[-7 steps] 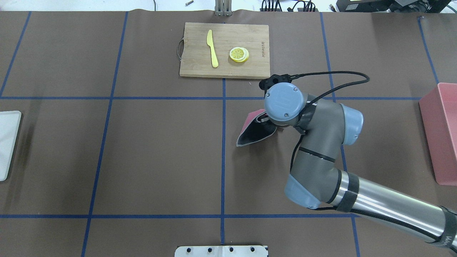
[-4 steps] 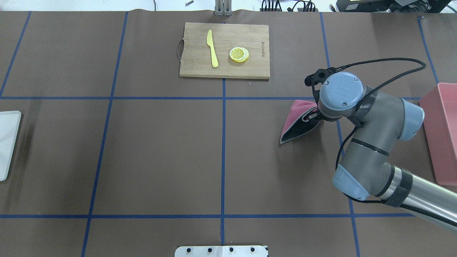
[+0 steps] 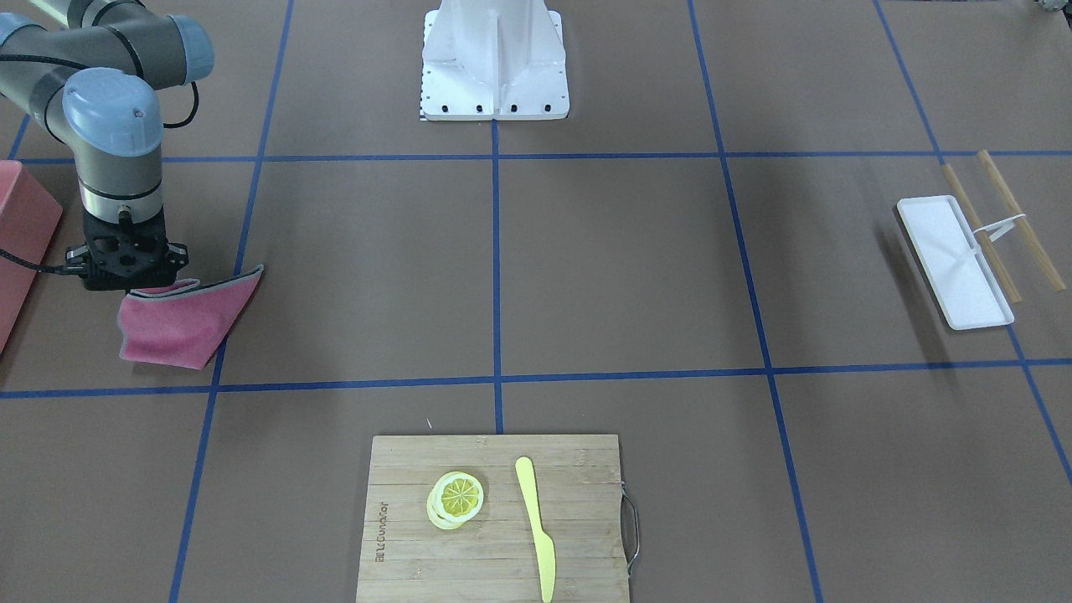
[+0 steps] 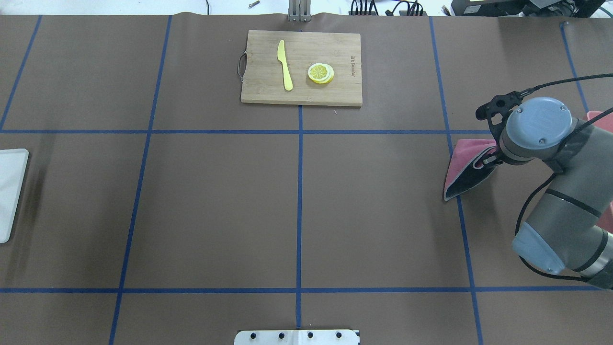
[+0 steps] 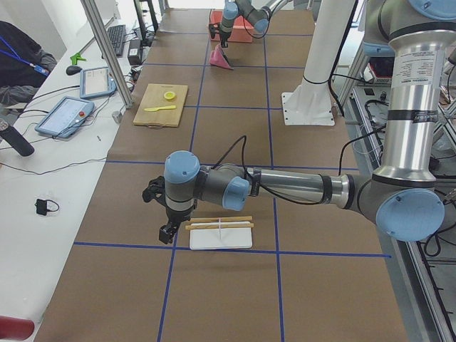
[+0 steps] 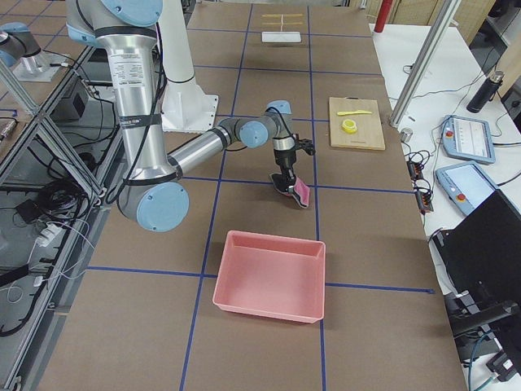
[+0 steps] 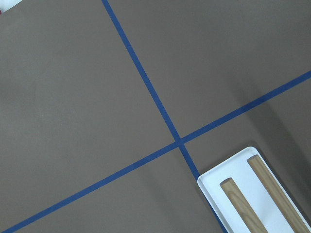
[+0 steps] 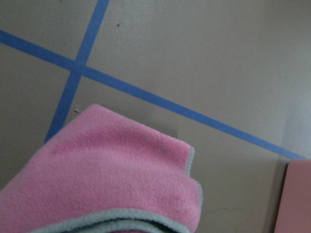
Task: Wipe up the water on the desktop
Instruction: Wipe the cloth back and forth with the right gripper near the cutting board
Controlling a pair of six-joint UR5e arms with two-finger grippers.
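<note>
the right gripper (image 3: 138, 283), clenched on the pink cloth (image 3: 180, 327) over the right end of the desktop (image 3: 586, 268) near the pink bin (image 6: 264, 308), should press it flat before wiping; whether the left gripper (image 5: 165, 231) is clenched cannot be told.

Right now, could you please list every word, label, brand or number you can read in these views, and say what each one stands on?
Nothing reads clearly.
On the cutting board: an engraved brand mark along one short edge, too small to read.
The label on the left arm: printed lines, too blurred to read.
The label on the right arm: likewise too blurred.
The pink cloth: no text seen.
</note>
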